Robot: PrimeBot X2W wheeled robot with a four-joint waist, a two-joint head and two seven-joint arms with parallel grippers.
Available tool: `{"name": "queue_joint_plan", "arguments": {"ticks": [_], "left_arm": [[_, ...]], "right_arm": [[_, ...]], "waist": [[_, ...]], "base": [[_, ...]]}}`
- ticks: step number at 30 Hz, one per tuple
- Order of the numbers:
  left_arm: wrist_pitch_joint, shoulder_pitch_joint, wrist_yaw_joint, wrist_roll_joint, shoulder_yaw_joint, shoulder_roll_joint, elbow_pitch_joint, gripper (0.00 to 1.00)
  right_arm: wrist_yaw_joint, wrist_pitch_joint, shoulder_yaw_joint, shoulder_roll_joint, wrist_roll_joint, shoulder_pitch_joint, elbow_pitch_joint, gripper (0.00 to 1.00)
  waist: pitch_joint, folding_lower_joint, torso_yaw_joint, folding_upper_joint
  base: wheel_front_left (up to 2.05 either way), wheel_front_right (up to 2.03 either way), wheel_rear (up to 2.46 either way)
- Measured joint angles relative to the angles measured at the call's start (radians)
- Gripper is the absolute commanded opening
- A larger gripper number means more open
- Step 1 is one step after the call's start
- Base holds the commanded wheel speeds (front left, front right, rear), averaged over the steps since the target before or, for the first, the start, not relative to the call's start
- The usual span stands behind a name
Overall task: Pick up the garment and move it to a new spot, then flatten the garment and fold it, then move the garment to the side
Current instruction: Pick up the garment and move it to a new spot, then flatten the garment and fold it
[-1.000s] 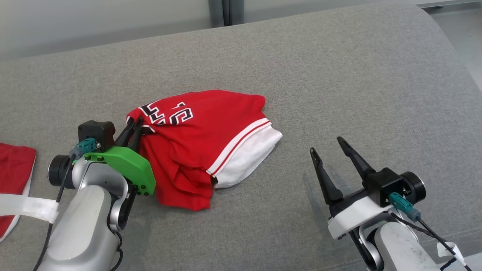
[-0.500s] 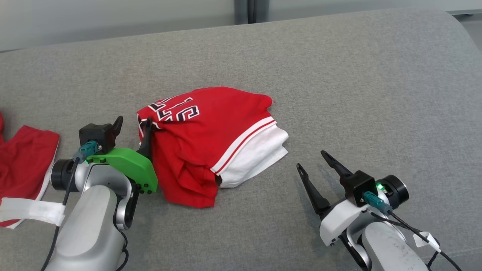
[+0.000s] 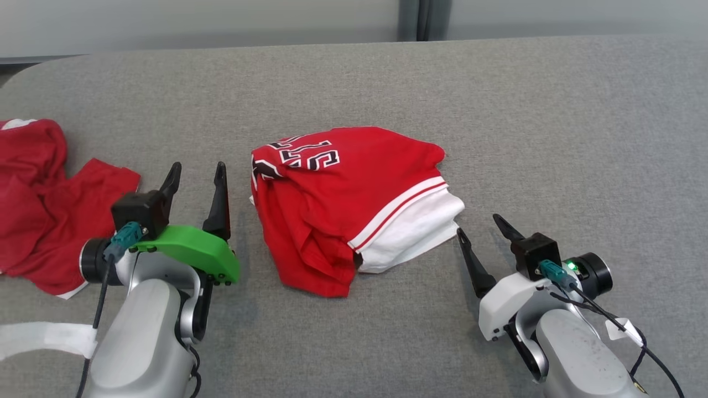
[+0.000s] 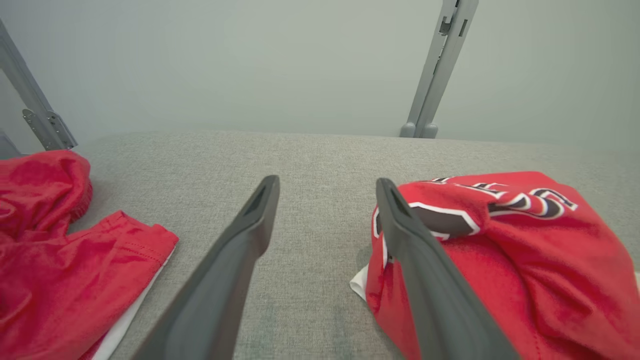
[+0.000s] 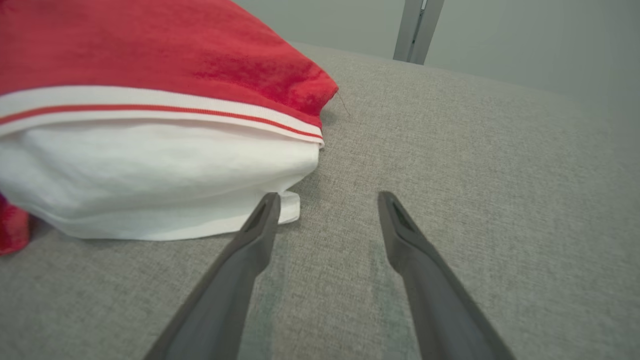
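A folded red garment (image 3: pixel 343 204) with black-and-white lettering and a white striped hem lies in the middle of the grey surface. My left gripper (image 3: pixel 196 172) stands open just left of it, nothing between its fingers; in the left wrist view the garment (image 4: pixel 505 240) sits right beside the right finger (image 4: pixel 420 250). My right gripper (image 3: pixel 480 226) is open near the white hem at the garment's right end. In the right wrist view that white hem (image 5: pixel 150 175) lies just ahead of the left finger (image 5: pixel 250 240).
Another crumpled red garment (image 3: pixel 44 204) lies at the far left of the grey cushion (image 3: pixel 553 138), also seen as red cloth (image 4: pixel 55 250) in the left wrist view. A pale wall and a grey post (image 3: pixel 417 19) stand behind the cushion's far edge.
My left gripper has let go of the garment's left edge, opened and drawn slightly away. The head camera has turned left, bringing more of the second red garment into view.
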Motion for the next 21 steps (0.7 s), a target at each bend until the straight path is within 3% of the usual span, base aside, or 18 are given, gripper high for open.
{"name": "queue_joint_plan", "arguments": {"ticks": [13, 16, 17, 19, 21], "left_arm": [[-0.026, 0.125, 0.001, -0.002, -0.046, -0.029, -0.105, 1.00], [-0.029, 0.145, -0.010, -0.002, -0.067, -0.029, -0.123, 1.00], [-0.028, 0.155, -0.015, -0.002, -0.073, -0.029, -0.128, 1.00], [-0.021, 0.173, -0.021, -0.010, -0.085, -0.029, -0.140, 1.00], [-0.007, 0.187, -0.029, -0.016, -0.100, -0.030, -0.147, 1.00]], "right_arm": [[-0.022, 0.004, 0.019, 0.002, 0.037, -0.054, 0.135, 1.00], [-0.022, 0.004, 0.039, 0.002, 0.062, -0.071, 0.146, 0.91], [-0.022, 0.004, 0.045, 0.002, 0.072, -0.075, 0.150, 0.82], [-0.022, 0.004, 0.051, 0.002, 0.092, -0.076, 0.159, 0.47], [-0.021, 0.004, 0.057, 0.002, 0.108, -0.076, 0.173, 0.23]], "waist": [[-0.003, 0.0000, 0.073, 0.0000], [-0.002, 0.0000, 0.080, 0.0000], [-0.002, 0.0000, 0.081, 0.0000], [-0.002, 0.0000, 0.082, 0.0000], [-0.002, 0.0000, 0.083, 0.0000]], "base": [[0.00, 0.00, 0.00], [0.00, 0.00, 0.00], [0.00, 0.00, 0.00], [0.00, 0.00, 0.00], [0.00, 0.00, 0.00]]}}
